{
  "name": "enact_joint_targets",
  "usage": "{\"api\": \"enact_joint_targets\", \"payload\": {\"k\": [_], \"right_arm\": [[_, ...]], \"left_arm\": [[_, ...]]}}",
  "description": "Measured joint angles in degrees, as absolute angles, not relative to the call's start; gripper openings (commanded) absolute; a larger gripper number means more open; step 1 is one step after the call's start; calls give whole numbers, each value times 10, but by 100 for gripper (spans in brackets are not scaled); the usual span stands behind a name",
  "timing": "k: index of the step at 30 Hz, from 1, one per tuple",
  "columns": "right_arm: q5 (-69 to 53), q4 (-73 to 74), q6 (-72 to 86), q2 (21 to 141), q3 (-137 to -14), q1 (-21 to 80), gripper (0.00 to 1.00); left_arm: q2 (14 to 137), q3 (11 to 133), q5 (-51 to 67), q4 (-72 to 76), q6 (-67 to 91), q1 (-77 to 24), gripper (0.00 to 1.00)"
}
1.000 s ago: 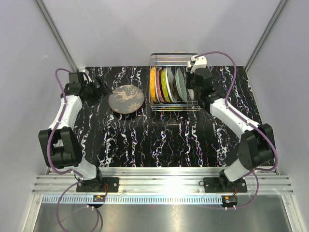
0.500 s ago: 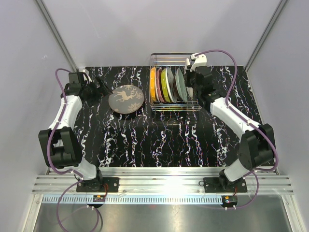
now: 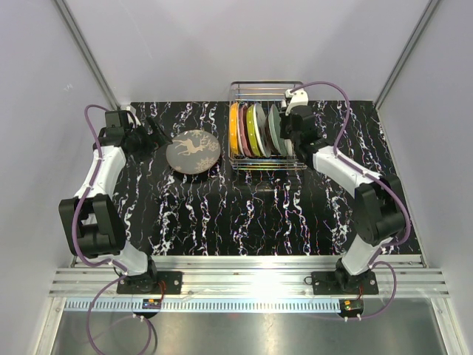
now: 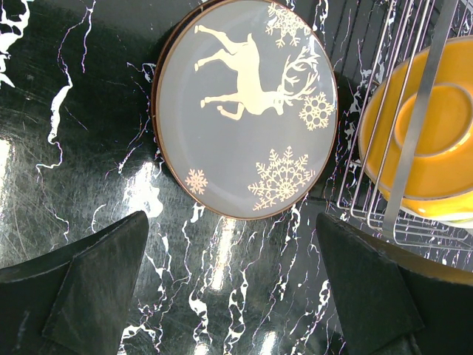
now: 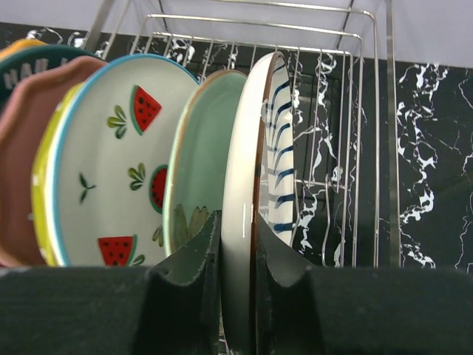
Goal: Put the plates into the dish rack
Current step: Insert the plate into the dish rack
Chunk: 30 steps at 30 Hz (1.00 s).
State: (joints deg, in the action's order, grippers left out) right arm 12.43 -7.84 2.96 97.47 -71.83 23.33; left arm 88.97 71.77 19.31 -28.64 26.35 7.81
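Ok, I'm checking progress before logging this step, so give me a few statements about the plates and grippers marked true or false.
The deer plate lies flat on the table, outside the rack. True.
The left gripper holds the deer plate. False: it is open, apart from it.
The right gripper is shut on the striped plate's rim. True.
The watermelon plate lies on the table. False: it stands upright in the rack.
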Motion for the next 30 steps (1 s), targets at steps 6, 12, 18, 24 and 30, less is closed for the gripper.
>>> {"api": "enact_joint_targets", "payload": {"k": [6,12,18,24,30], "right_arm": [[125,-79,30,999,-718,229,13],[129,-86,28,1013,-721,227,27],[122,-97,29,1013,-732,227,33],[108,-107,29,1006,-741,228,38],[108,-107,29,959,-741,228,41]], "left_arm": [[890,718,193,-286,263,78,99],[890,718,193,-286,264,78,99],[890,718,193,-286,264,78,99],[889,718,193,-286,264,78,99],[889,718,192,-286,264,78,99]]}}
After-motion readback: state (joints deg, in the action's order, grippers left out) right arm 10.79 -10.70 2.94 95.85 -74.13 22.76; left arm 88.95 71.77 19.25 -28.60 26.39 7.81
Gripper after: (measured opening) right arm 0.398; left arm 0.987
